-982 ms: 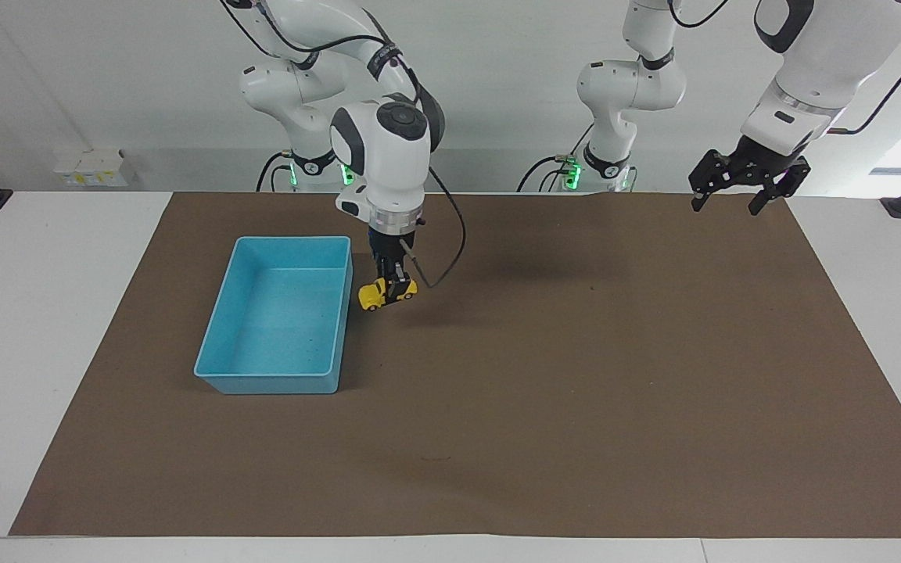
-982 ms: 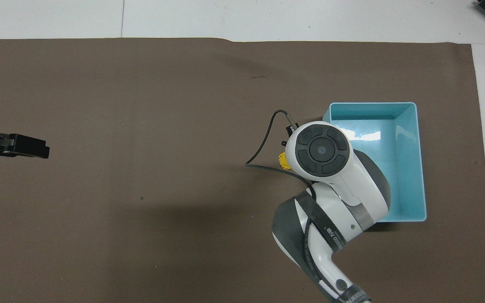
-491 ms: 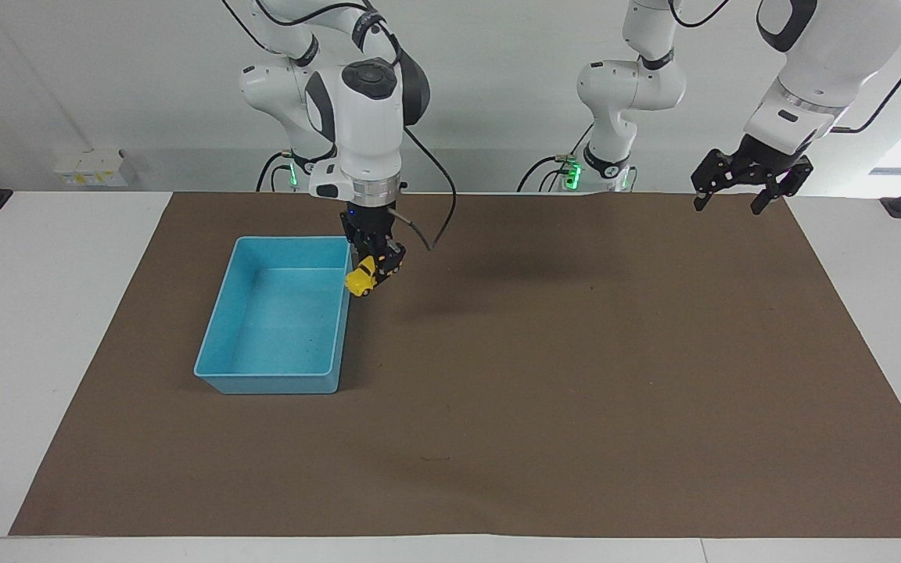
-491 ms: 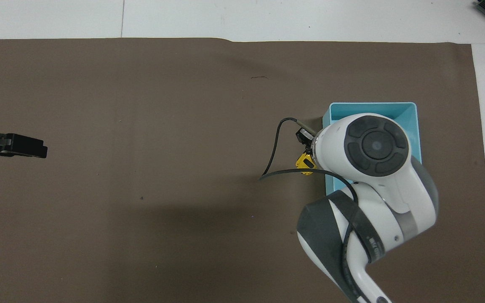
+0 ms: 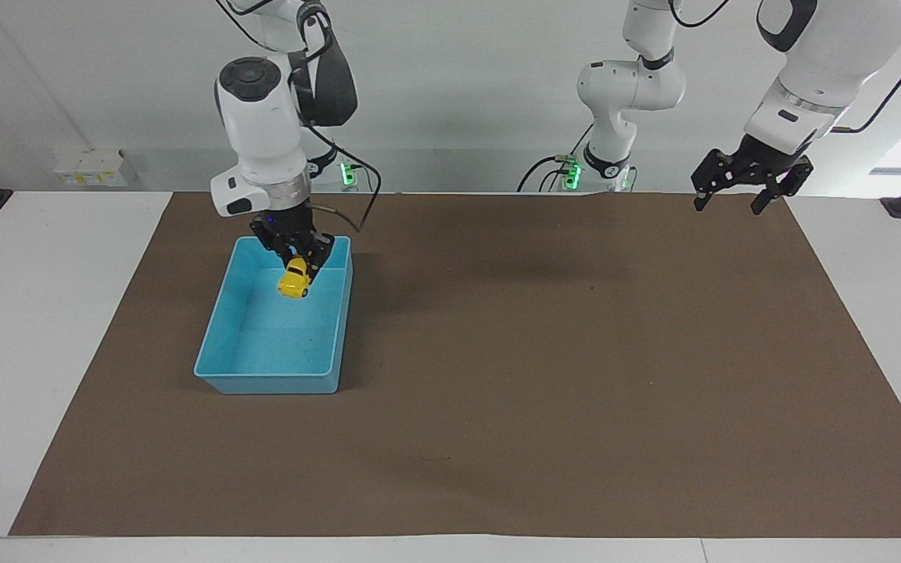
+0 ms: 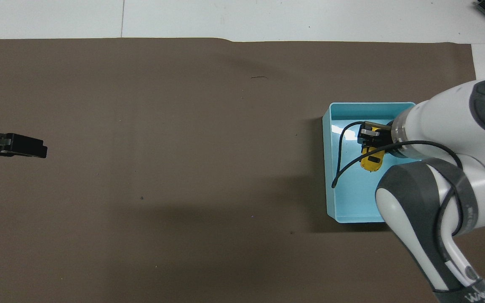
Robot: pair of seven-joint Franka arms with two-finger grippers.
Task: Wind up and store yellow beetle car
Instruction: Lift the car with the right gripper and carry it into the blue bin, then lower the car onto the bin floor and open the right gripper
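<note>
Facing view: at upper left of the frame the right end effector (image 5: 295, 266) grips the yellow beetle car (image 5: 293, 285), tilted, above the blue bin (image 5: 216, 356); released from here it could bounce or roll.

Overhead view: the car hangs over the bin's interior at centre right; the left end effector (image 6: 36, 149) waits, spread, at the left edge.

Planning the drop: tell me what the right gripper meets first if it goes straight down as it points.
Probably the blue bin: the right gripper, shut on the yellow beetle car, hangs over its floor, so the car would touch there first.
</note>
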